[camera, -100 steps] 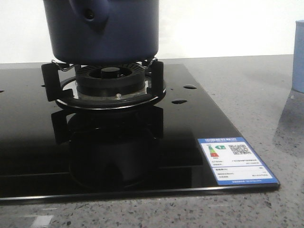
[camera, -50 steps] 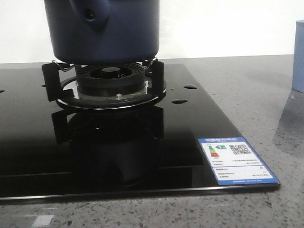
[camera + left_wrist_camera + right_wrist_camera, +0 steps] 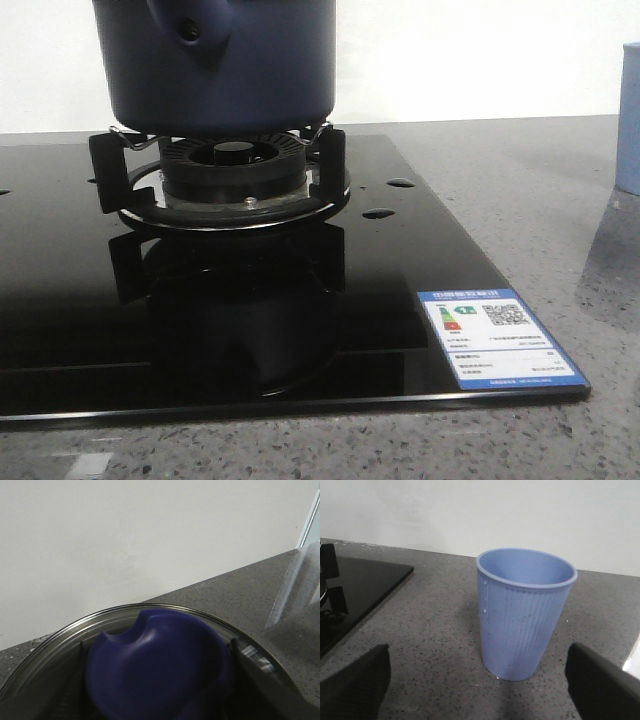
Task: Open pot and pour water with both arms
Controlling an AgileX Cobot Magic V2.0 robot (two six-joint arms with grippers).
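The dark navy pot [image 3: 220, 70] stands on the burner's pan support [image 3: 235, 165]; its top is cut off in the front view. In the left wrist view, the glass lid with a metal rim [image 3: 60, 632] fills the foreground. My left gripper [image 3: 157, 680] has its dark fingers [image 3: 80, 675] pressed against both sides of the lid's blue knob [image 3: 160, 660]. My right gripper [image 3: 477, 690] is open and empty, low over the counter, with a pale blue ribbed cup [image 3: 525, 615] upright just beyond its fingertips [image 3: 355, 680]. Neither gripper shows in the front view.
The black glass cooktop [image 3: 400, 260] carries a blue energy label [image 3: 498, 337] at its front right corner. The cup's edge shows at the far right of the front view [image 3: 628, 120], on the grey speckled counter. A white wall stands behind. A clear panel [image 3: 300, 580] stands near the pot.
The pot has stayed in place on its support. Nothing has visibly moved.
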